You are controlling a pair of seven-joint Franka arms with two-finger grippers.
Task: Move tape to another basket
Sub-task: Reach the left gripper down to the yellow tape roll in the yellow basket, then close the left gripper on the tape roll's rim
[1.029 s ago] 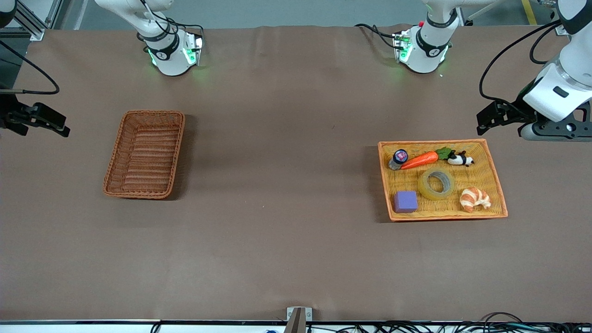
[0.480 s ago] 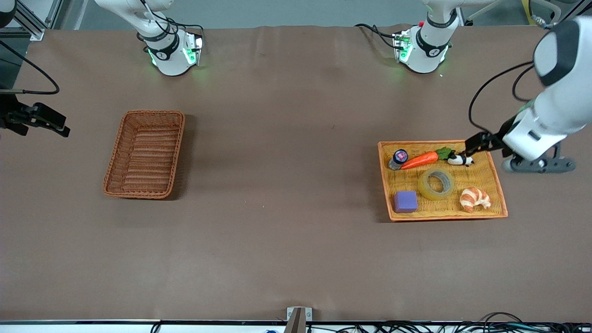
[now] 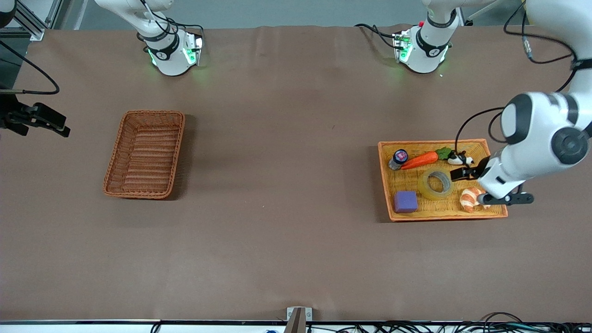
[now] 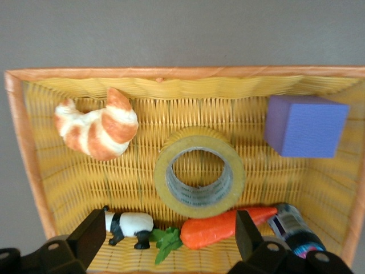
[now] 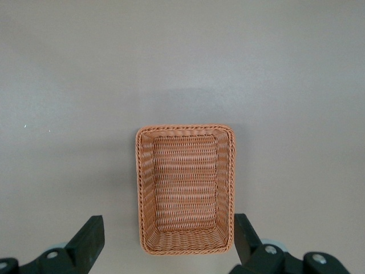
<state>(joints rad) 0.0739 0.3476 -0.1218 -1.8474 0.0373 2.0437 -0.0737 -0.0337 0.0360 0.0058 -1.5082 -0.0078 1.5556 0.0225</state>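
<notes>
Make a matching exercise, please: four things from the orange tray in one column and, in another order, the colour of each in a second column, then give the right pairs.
Things:
1. tape
2. cube
3. carrot
4. panda

Colours:
A. black and white
B. purple
C. translucent yellowish
D. orange with green leaves

Pairs: 1-C, 2-B, 3-D, 4-A

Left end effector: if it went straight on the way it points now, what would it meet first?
Most likely the tape: the left end effector, open, hangs over the orange tray with the roll below its fingers.
</notes>
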